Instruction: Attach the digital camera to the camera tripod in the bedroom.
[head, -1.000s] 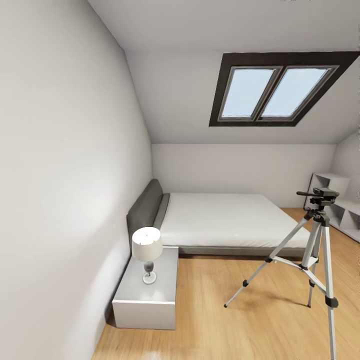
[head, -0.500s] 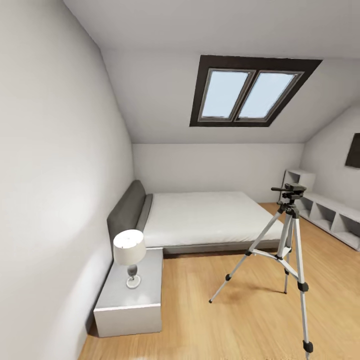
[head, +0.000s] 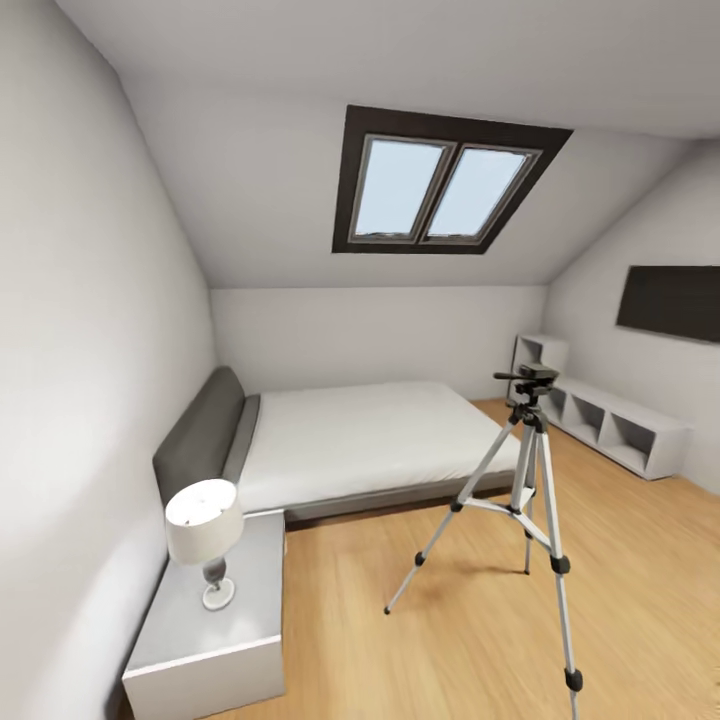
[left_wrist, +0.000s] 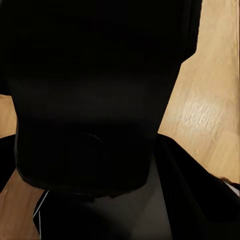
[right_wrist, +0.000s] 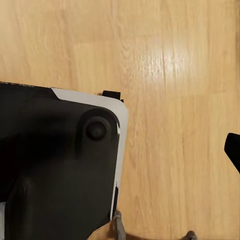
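Observation:
The camera tripod (head: 528, 490) stands on the wood floor of the bedroom, right of the low bed (head: 350, 440). Its silver legs are spread, and its black head (head: 536, 376) carries a pan handle pointing left. The digital camera is out of view. In the left wrist view a large black shape (left_wrist: 95, 95) sits close to the lens, and I cannot tell what it is. The right wrist view looks down at the black, white-rimmed robot base (right_wrist: 60, 165) over the floor. Neither wrist view lets me read the jaws.
A grey nightstand (head: 215, 630) with a small white-shaded lamp (head: 205, 530) stands at the left wall. Low white open shelves (head: 610, 425) line the right wall under a dark panel (head: 672, 303). A dark-framed skylight (head: 440, 185) sits in the sloped ceiling. Floor lies open around the tripod.
The whole head view has swung right, so bed, nightstand and tripod slide left and the right wall comes into sight. The things themselves have not moved.

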